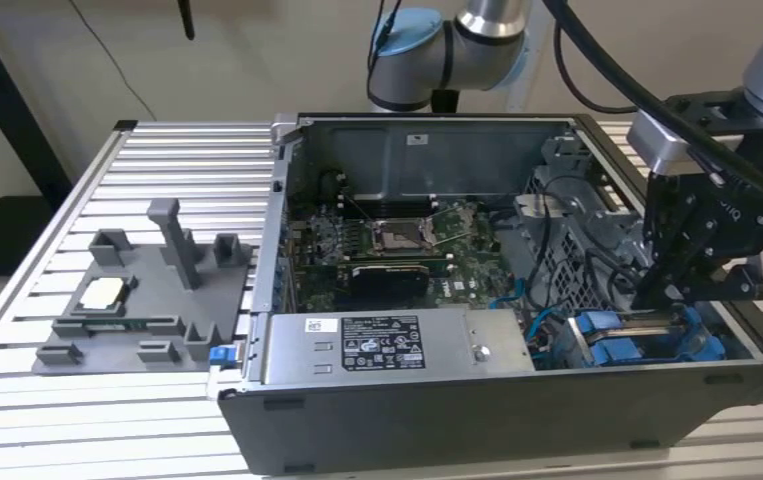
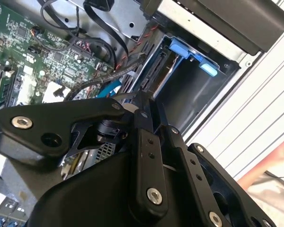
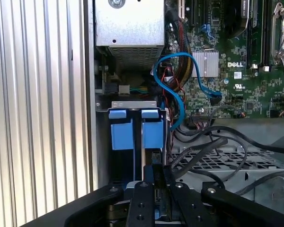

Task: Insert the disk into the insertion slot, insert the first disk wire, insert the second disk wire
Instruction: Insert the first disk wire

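Note:
The disk, in its bright blue carrier [image 3: 122,133], sits in the insertion slot [image 1: 637,342] at the case's front corner, on the exterior view's right. Its connector edge [image 2: 152,72] faces my gripper [image 2: 141,97] in the second wrist view, with the slot's blue side pieces [image 2: 185,51] beyond it. My gripper [image 1: 651,295] hangs just above the slot. Its fingers [image 3: 154,176] are drawn together on the dark end of a black disk wire [image 3: 199,150], close to the disk's connector edge. The contact itself is hidden by the fingers.
The labelled power-supply box [image 1: 381,345] lies beside the slot and the motherboard [image 1: 395,240] behind it. A perforated cage [image 3: 217,161], loose black cables and a blue cable [image 3: 180,92] crowd the gripper. A grey fixture [image 1: 141,300] stands on the slatted table. Part of a person [image 2: 270,165] shows.

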Action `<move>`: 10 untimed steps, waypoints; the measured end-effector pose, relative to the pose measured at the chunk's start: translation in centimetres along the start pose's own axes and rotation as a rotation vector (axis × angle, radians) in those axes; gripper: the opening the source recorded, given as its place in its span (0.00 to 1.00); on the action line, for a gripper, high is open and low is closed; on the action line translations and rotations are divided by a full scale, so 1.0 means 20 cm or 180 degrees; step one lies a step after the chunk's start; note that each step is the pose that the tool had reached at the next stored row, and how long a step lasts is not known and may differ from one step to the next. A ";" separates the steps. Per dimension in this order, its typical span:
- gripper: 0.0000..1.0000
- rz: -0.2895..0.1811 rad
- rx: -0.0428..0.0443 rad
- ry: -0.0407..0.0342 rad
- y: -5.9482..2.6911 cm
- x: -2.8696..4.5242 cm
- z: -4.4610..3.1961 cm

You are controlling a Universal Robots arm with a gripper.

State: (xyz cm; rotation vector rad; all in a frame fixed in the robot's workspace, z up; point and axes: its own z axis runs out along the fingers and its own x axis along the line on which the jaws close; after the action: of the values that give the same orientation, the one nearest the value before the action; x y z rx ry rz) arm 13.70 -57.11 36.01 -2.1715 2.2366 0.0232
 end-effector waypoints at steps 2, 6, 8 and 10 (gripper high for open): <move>0.19 0.0000 0.0001 -0.0001 0.000 -0.002 0.002; 0.19 0.0000 0.0005 0.0000 0.000 -0.002 0.006; 0.19 0.0000 0.0008 0.0000 0.000 -0.003 0.014; 0.19 0.0000 0.0011 -0.0001 0.000 -0.004 0.022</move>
State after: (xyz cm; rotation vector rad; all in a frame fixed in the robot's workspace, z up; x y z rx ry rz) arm 13.70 -57.02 35.57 -2.1698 2.2349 0.0197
